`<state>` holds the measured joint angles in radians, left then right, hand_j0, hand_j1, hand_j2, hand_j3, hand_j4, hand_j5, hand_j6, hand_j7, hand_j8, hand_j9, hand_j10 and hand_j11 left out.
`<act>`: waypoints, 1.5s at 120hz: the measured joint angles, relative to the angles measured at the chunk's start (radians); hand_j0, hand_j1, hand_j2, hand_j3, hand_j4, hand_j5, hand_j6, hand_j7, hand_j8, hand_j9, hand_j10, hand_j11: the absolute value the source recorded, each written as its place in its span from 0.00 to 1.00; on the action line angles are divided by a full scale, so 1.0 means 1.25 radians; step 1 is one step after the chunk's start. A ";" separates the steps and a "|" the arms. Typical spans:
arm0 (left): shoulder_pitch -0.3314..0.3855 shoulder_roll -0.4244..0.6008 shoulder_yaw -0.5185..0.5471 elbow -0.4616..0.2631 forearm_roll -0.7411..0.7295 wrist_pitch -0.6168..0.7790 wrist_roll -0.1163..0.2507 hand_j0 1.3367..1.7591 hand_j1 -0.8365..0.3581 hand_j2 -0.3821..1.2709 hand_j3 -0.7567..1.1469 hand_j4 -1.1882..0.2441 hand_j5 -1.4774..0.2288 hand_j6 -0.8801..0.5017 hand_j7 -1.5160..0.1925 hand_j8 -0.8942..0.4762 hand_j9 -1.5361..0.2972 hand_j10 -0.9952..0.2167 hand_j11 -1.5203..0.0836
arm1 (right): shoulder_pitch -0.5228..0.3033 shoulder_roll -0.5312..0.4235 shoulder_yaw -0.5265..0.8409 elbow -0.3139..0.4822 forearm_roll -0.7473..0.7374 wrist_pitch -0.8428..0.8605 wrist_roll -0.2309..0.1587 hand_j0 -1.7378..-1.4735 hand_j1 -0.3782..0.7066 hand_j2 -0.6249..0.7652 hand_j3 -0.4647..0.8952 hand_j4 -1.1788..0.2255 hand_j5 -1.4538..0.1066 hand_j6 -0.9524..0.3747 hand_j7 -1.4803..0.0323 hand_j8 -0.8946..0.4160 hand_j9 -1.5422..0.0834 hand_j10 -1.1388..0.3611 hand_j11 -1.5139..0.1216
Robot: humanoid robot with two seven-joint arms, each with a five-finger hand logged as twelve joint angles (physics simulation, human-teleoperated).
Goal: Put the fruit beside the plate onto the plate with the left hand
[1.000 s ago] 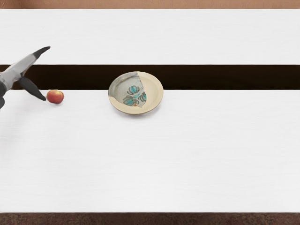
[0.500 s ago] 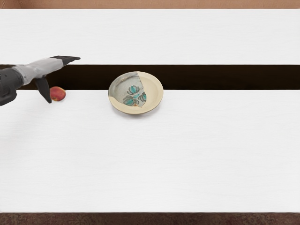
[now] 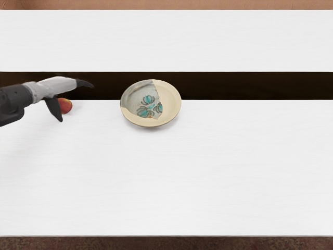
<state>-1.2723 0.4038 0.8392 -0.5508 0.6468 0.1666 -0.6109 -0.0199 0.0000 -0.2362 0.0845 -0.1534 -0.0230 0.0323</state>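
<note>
One small red fruit (image 3: 66, 105) is what I'm after. It sits on the white table (image 3: 208, 172) near the far edge, well to the left of the plate (image 3: 174, 102) and clearly not on it yet. The plate is parked right at that same edge, partly overlapping the dark gap (image 3: 250, 86) behind it, so I figure the carry is basically a straight slide to the right along the edge, with a small lift to clear the rim. My left hand (image 3: 57, 89) comes in from the left and is lined up over the fruit. The long fingers (image 3: 83, 83) reach out past it on the far side and the dark thumb (image 3: 55, 110) hangs down on the near-left side, covering a bit of the fruit. So the hand is spread wide with the fruit in the pocket between thumb and fingers, which is where I'd want it before squeezing. Nothing is clamped yet, and I honestly can't tell from this angle whether the thumb is touching the skin or just in front of it. Right arm isn't showing at all.
</note>
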 joint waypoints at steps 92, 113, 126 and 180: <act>0.008 -0.029 0.090 0.071 0.023 0.004 0.000 0.76 0.57 0.28 0.40 0.53 0.54 0.33 0.57 0.34 0.54 0.47 0.61 | 0.000 0.000 0.000 0.000 0.000 0.000 0.000 0.30 0.03 0.45 0.34 0.84 0.93 0.72 0.98 0.68 0.95 0.76 0.93; 0.014 -0.040 0.104 0.085 0.024 0.003 0.000 0.76 0.53 0.28 0.40 0.50 0.50 0.29 0.52 0.30 0.50 0.43 0.56 | 0.000 0.000 0.000 0.000 0.000 0.000 0.000 0.30 0.03 0.45 0.34 0.84 0.93 0.72 0.98 0.68 0.95 0.76 0.93; 0.016 -0.044 0.109 0.090 0.024 0.003 0.000 0.76 0.50 0.28 0.47 0.48 0.49 0.28 0.51 0.29 0.49 0.41 0.55 | 0.000 0.000 0.000 0.000 0.000 0.000 0.000 0.30 0.03 0.45 0.34 0.84 0.93 0.72 0.98 0.68 0.95 0.76 0.93; 0.012 -0.040 0.121 0.094 0.023 0.002 0.001 0.69 0.38 0.34 0.50 0.43 0.41 0.35 0.43 0.34 0.42 0.34 0.47 | 0.000 0.000 0.000 0.000 0.000 0.000 0.000 0.30 0.03 0.45 0.34 0.84 0.93 0.72 0.98 0.68 0.95 0.76 0.93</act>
<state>-1.2578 0.3541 0.9908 -0.4336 0.6753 0.1690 -0.6102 -0.0199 0.0000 -0.2362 0.0844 -0.1534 -0.0230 0.0323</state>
